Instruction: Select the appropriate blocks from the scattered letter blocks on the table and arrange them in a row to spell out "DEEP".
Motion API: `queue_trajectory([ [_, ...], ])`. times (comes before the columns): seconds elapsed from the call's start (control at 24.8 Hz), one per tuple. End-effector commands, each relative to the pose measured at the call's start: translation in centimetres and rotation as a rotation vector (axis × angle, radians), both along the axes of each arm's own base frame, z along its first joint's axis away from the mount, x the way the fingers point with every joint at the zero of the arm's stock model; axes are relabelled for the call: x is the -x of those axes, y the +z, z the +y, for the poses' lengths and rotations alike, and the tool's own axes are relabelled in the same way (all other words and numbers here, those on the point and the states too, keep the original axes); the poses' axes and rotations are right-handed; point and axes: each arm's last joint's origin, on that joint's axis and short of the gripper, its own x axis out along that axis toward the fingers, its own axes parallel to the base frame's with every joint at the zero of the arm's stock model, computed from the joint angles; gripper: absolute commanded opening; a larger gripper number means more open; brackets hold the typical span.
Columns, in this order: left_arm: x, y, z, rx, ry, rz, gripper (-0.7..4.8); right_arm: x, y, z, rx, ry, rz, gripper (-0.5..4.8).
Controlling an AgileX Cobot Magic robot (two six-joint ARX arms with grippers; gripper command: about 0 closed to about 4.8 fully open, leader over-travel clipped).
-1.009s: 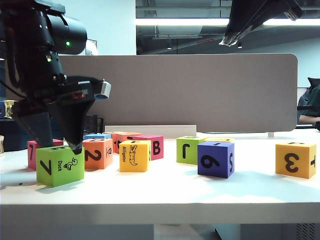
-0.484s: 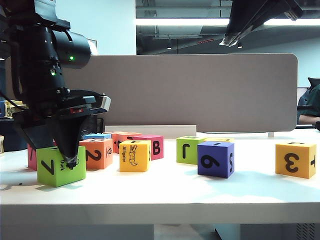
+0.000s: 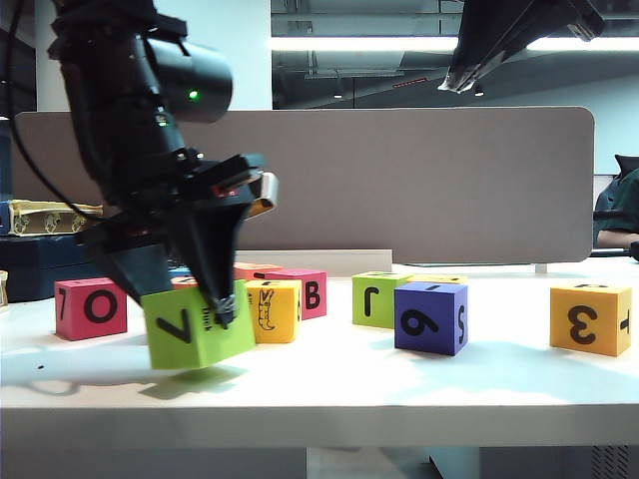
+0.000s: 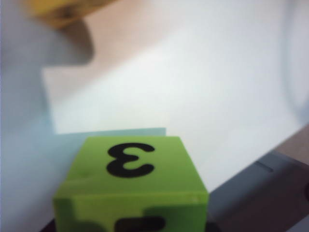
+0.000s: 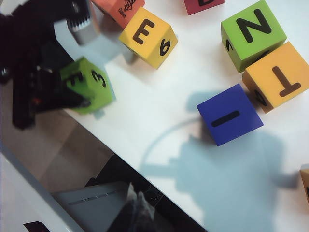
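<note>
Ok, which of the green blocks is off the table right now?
The lime green block with the duck, tilted in the left end effector. The other green block sits flat behind the purple one.

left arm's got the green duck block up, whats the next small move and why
Probably carry it a little further toward the yellow Alligator block, then lower it. The left gripper holds the lime green block tilted, clear of the table, so it needs levelling before release. The right gripper is parked high, out of the way.
</note>
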Motion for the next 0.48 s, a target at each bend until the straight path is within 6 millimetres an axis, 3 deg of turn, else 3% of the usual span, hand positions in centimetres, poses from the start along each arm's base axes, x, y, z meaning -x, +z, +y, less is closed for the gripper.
queue_trajectory([
  [0.04, -0.2, 0.4, -0.6, 0.025, 0.041, -0.044, 2.46, 0.0, 0.2, 0.0, -0.007, 0.001, -0.012, -0.01],
  [0.2, -1.1, 0.5, -0.6, -0.038, 0.139, -0.166, 2.46, 0.0, 0.2, 0.0, -0.007, 0.002, -0.011, -0.01],
  [0.48, -1.6, 0.8, -0.9, -0.015, 0.179, -0.22, 2.46, 0.0, 0.2, 0.0, -0.007, 0.002, -0.011, -0.01],
])
